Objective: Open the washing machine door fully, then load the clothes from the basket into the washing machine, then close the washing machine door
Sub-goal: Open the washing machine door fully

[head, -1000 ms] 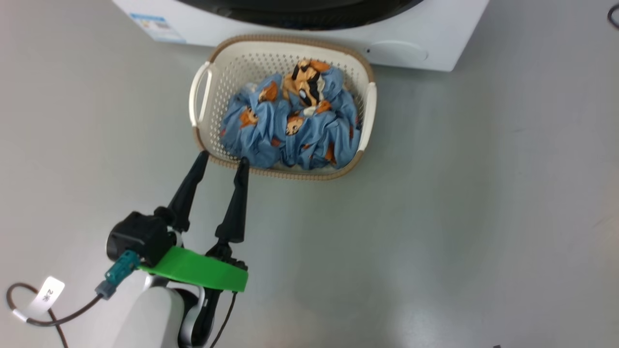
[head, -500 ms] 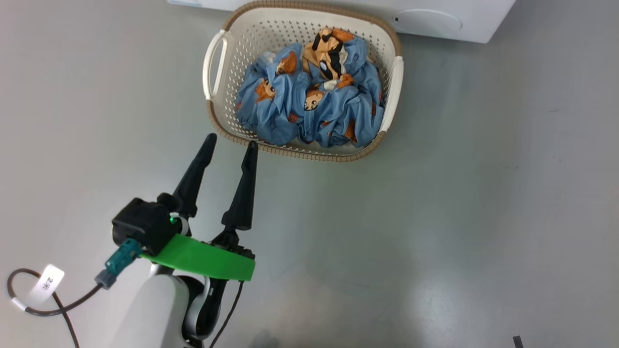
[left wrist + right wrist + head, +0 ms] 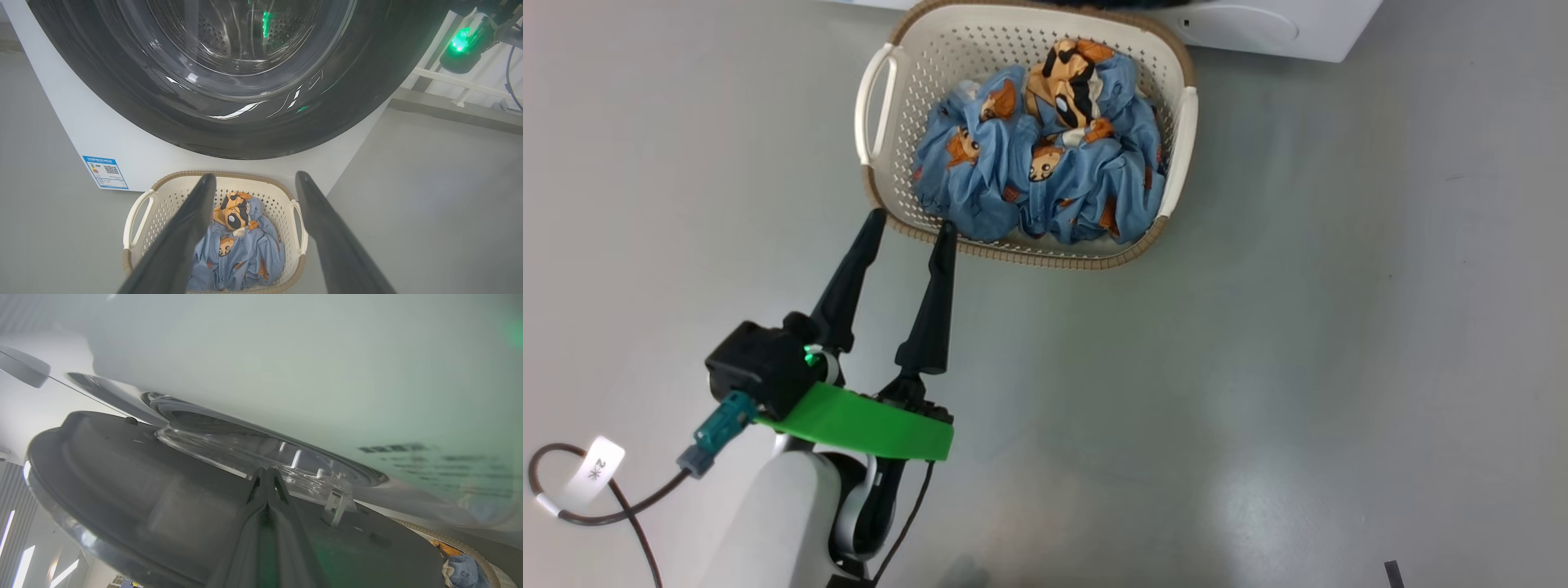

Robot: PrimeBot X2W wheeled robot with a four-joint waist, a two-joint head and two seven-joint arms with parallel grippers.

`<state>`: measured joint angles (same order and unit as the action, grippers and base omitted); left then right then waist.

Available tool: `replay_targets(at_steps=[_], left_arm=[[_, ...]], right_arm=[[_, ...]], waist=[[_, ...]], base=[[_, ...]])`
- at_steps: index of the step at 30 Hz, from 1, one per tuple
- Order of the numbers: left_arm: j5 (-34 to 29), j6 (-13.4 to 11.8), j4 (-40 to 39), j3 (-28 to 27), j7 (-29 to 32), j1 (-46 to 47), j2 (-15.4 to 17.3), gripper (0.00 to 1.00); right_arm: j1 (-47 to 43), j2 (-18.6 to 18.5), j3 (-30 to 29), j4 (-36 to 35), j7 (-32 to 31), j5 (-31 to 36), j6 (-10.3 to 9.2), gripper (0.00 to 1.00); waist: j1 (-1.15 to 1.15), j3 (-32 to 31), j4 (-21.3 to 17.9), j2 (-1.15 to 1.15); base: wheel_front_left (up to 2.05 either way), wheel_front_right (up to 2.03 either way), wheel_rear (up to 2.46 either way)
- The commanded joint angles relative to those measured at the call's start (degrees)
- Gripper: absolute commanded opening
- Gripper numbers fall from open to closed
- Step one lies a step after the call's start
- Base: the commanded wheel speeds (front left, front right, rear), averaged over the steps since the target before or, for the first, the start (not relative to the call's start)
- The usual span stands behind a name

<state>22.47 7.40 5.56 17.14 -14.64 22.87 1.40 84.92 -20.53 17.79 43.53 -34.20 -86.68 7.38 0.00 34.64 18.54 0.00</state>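
The left gripper (image 3: pixel 912 220) is hanging with its two fingers spread wide and holding nothing, its tips sitting just by the near rim of the basket (image 3: pixel 1045 260). The basket is standing on the grey floor (image 3: pixel 1298 367), close against the front of the washing machine (image 3: pixel 1258 28). The clothes (image 3: pixel 1045 163) are lying bunched inside the basket, untouched. In the left wrist view the washing machine door (image 3: pixel 122 102) is looming above the basket. The right gripper (image 3: pixel 266 473) is pressed fully closed and empty, pointing along the door's grey inner face toward the glass bowl (image 3: pixel 245 451). The door seems to be standing ajar, though blur is making any contact hard to judge.
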Motion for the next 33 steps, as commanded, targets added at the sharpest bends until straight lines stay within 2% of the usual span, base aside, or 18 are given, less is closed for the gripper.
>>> replay_targets(at_steps=[1,12,33], left_arm=[[-0.5,0.1,-1.0,-2.2,-0.4,0.4,1.5,1.00],[-0.6,0.1,0.0,-2.5,-0.4,0.3,1.5,1.00],[-3.5,0.1,1.4,-4.9,-0.4,-5.8,1.5,1.00]], right_arm=[[-1.7,2.7,1.1,-2.6,-1.1,0.2,0.11,0.00],[-8.2,2.4,3.7,-8.1,-2.3,-0.4,0.11,0.00],[-23.0,4.6,8.3,-17.6,-4.3,-3.0,0.11,0.00]], waist=[[0.00,-0.5,-0.4,0.00],[0.00,-2.7,-1.7,0.00],[0.00,-12.0,-2.7,0.00]], base=[[0.00,0.00,0.00],[0.00,0.00,0.00],[0.00,0.00,0.00]])
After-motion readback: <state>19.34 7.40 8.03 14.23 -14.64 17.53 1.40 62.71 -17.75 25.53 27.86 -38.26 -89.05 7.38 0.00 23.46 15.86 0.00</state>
